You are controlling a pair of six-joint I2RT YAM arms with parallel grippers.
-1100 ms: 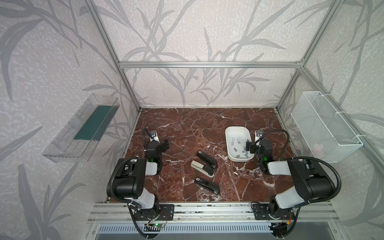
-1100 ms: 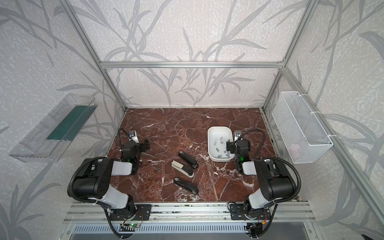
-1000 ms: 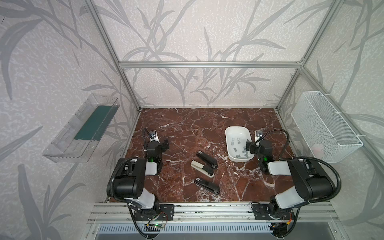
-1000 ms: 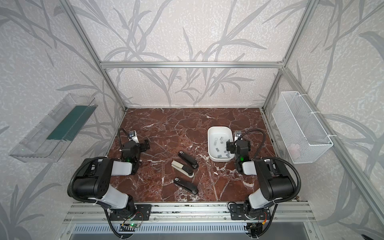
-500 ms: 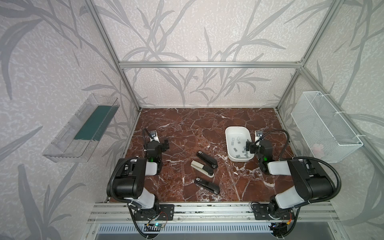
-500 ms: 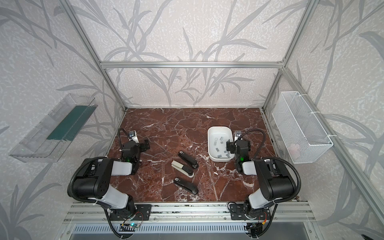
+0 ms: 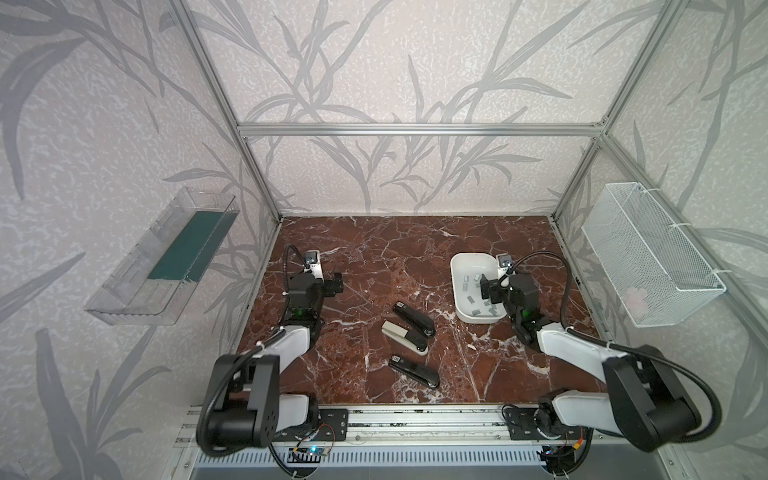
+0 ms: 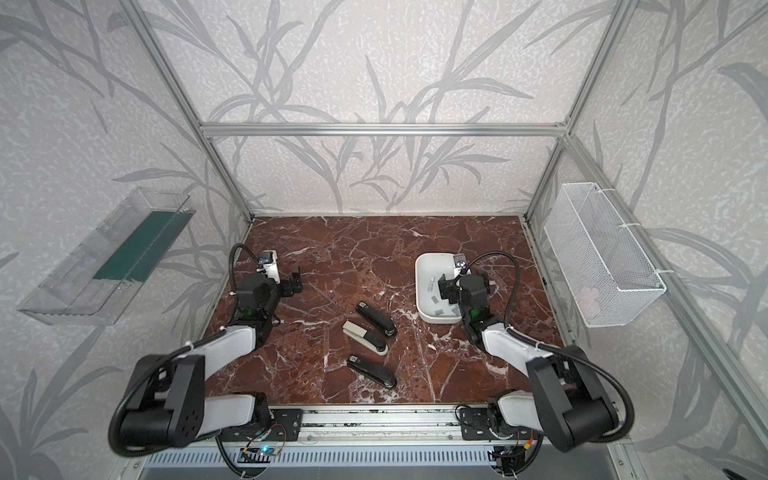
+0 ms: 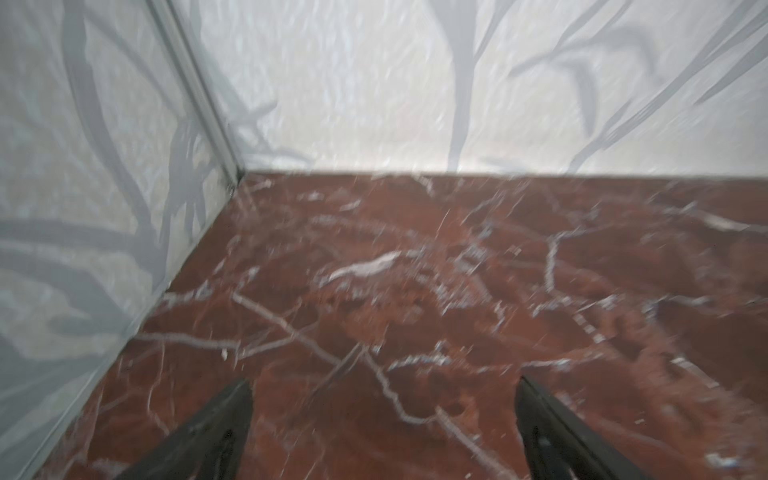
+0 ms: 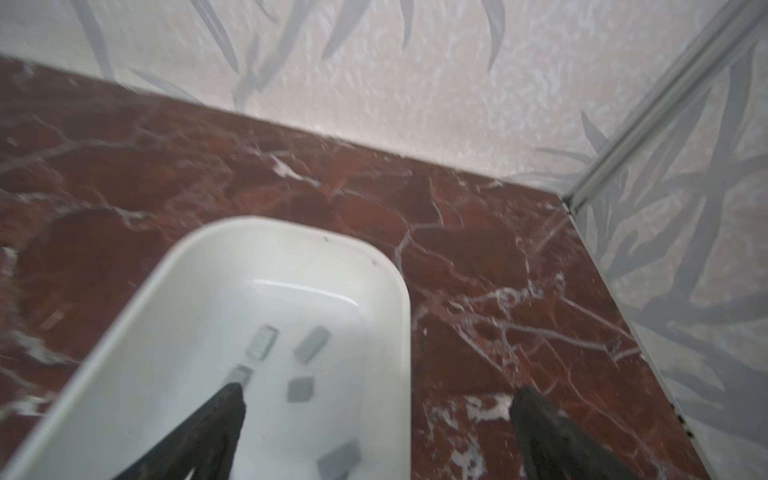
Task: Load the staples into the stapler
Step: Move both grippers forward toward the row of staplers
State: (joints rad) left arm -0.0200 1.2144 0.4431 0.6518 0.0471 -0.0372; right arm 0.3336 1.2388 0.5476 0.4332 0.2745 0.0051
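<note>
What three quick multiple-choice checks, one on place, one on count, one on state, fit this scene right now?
1. The staples lie: A in the white tray; B in a glass jar; C in a cardboard box.
2. Staplers on the table: A two; B three; C four.
3. The left gripper and right gripper are: A both open, empty; B both shut; C left shut on a stapler.
Answers: 1 A, grey strips show inside the tray. 2 B, two black and one white lie mid-table. 3 A, each wrist view shows jaws wide apart, gripping nothing.
</note>
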